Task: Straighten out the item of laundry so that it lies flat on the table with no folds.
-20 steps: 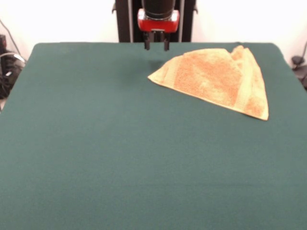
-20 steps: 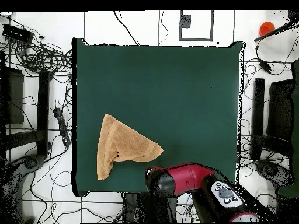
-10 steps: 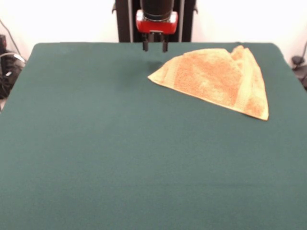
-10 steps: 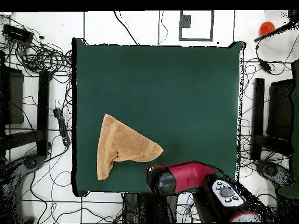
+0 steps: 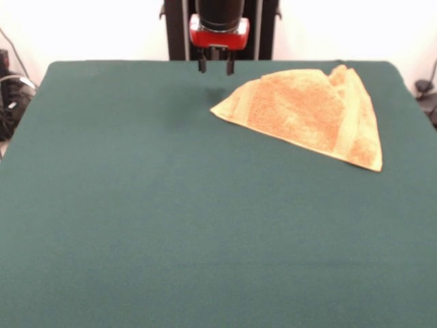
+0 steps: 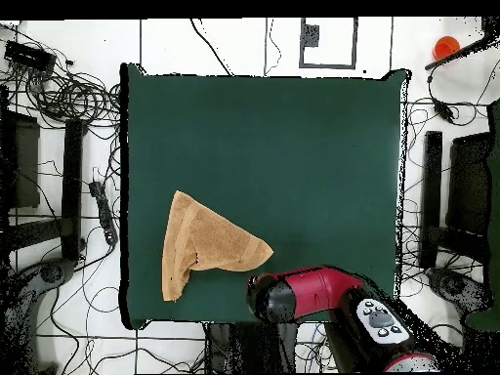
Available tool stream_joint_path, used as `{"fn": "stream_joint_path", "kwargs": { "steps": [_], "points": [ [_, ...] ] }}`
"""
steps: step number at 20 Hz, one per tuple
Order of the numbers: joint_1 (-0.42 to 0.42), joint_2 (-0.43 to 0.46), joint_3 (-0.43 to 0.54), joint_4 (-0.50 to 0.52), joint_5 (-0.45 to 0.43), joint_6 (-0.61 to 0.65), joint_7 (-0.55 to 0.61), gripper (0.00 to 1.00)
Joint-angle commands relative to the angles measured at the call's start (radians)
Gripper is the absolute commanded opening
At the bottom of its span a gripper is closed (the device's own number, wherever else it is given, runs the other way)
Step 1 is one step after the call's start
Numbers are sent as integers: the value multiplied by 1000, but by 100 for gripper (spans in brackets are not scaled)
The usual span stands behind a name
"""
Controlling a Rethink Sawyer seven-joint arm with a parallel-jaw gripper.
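The golden tan-orange towel lies folded into a rough triangle at the far right of the dark green table in the front view. In the overhead view the towel sits near the table's lower left corner. My gripper hangs open and empty above the table's far edge, behind the towel's pointed corner and apart from it. In the overhead view the red arm covers the gripper.
Cables and stands lie on the floor around the table in the overhead view. An orange object sits off the table at the upper right.
My gripper has drifted slightly left and forward, away from the pedestal. The towel has not moved.
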Motion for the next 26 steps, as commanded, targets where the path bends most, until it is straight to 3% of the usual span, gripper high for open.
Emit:
{"fn": "stream_joint_path", "kwargs": {
  "steps": [1, 26],
  "points": [
    [40, -1, 95, -77, 35, 93, -34, 100],
    [28, -27, 133, -82, 73, 189, -74, 100]
  ]
}}
